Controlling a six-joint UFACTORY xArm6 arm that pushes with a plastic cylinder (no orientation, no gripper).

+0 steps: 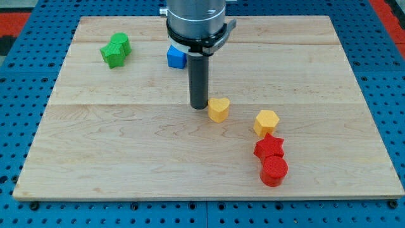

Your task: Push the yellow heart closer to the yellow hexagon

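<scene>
Blue pegboard frames the whole scene, and on it lies the pale wooden board (126, 152), wide and mostly bare. Above it hangs my grey metal arm housing (195, 22), coming in from the view's top, with the straight dark rod running down to my tip (200, 107). No pincer on this rig, so nothing to spread or clamp: just the rod end resting at board height.

Down to the blocks now. 2 green blocks (116, 50), shapes hard to read, huddle touching at the view's upper left. A small blue cube (176, 57) peeks out just left of the rod. At the lower right, a red star (269, 147) sits touching a red cylinder (274, 170) below it.

And the pair that matters: the small yellow heart (218, 109) sits just to the right of my tip, touching it or very nearly. The yellow hexagon (266, 122) waits near, further right and slightly lower, right above the star.

My read: the approach is done, I'm lined up behind the heart, and a gap remains to close. A push rightward and slightly downward is what's left.
</scene>
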